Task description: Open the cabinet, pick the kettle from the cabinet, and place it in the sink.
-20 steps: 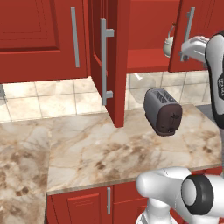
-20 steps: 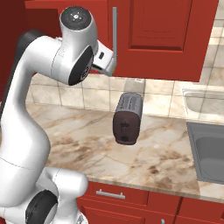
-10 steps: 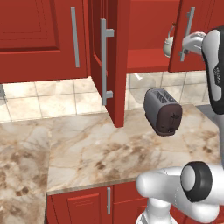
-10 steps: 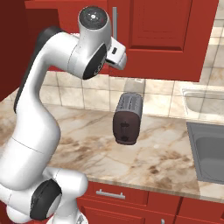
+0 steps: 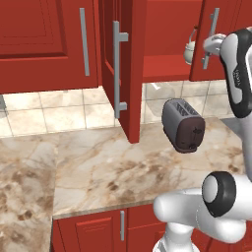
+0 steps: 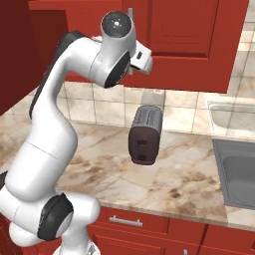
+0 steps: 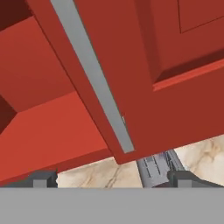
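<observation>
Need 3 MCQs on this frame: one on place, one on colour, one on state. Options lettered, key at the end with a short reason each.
1. Where is the kettle?
A. in the sink
B. on the cabinet shelf
C. on the counter

2. What colour are the cabinet's bar handles?
A. grey
B. black
C. gold

3. How does the end effector stand?
A. shut on the kettle
B. shut on a handle
C. open, holding nothing

Key: B, the left base view shows it on the red shelf between the doors; A, long grey bars on both doors; C, in the hand view the fingertips stand wide apart with nothing between them.
</observation>
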